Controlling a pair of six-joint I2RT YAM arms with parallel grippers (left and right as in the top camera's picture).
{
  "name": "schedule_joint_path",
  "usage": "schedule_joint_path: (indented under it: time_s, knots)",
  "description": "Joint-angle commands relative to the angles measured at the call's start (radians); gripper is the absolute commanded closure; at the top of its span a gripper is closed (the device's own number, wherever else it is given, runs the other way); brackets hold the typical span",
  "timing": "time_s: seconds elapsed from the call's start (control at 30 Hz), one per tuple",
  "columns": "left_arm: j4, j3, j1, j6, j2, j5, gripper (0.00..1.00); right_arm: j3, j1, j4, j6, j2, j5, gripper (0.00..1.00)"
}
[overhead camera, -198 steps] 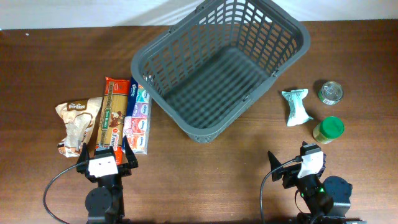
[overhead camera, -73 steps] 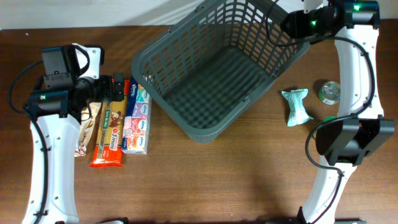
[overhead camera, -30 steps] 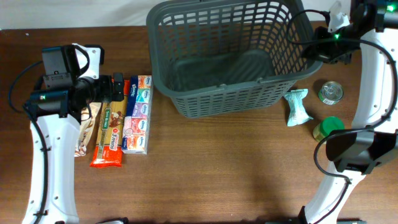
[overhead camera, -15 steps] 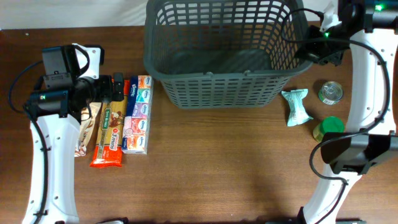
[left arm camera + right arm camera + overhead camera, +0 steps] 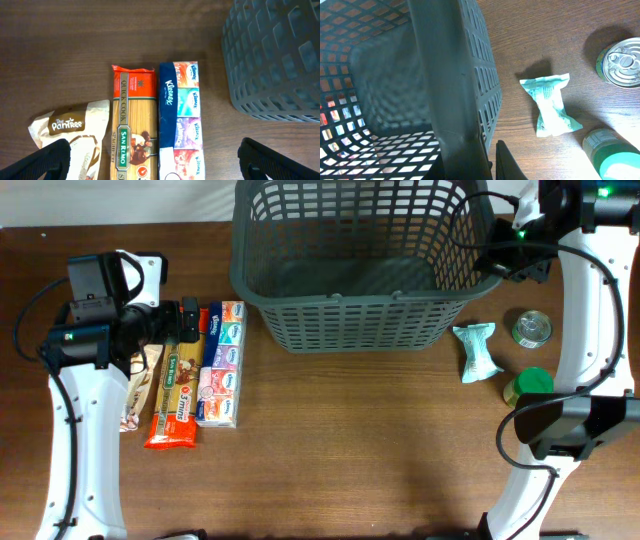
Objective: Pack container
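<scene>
The container, a big dark grey lattice basket, stands square at the table's far middle and nothing shows inside it. My right gripper is shut on the container's right rim; one finger shows outside the wall, the other is hidden behind the rim. My left gripper hangs open above the groceries at the left, its black fingers wide apart over the spaghetti pack and the Kleenex pack, touching nothing.
A Pantree bag lies left of the spaghetti and the Kleenex pack. Right of the basket lie a green-white packet, a tin can and a green-lidded jar.
My right gripper has swung the basket from a diagonal stand to square with the table and drawn it slightly towards the far edge. The left arm has moved forward over the groceries.
</scene>
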Motion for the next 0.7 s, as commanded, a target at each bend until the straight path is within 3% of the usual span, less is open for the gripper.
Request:
schedule_joint_path:
  time_s: [0.0, 0.17, 0.4, 0.67]
  knots:
    - [0.002, 0.02, 0.003, 0.016, 0.005, 0.017, 0.01, -0.039, 0.001, -0.011, 0.039, 0.043, 0.234, 0.87]
    - [0.002, 0.02, 0.003, 0.016, 0.005, 0.017, 0.01, -0.045, 0.001, -0.011, 0.039, 0.043, 0.234, 0.59]
    - [0.002, 0.02, 0.003, 0.016, 0.005, 0.017, 0.01, -0.037, 0.001, 0.01, -0.052, 0.029, 0.18, 0.4]
    - [0.002, 0.02, 0.003, 0.016, 0.005, 0.017, 0.01, 0.197, 0.001, 0.022, -0.187, -0.095, -0.046, 0.38]
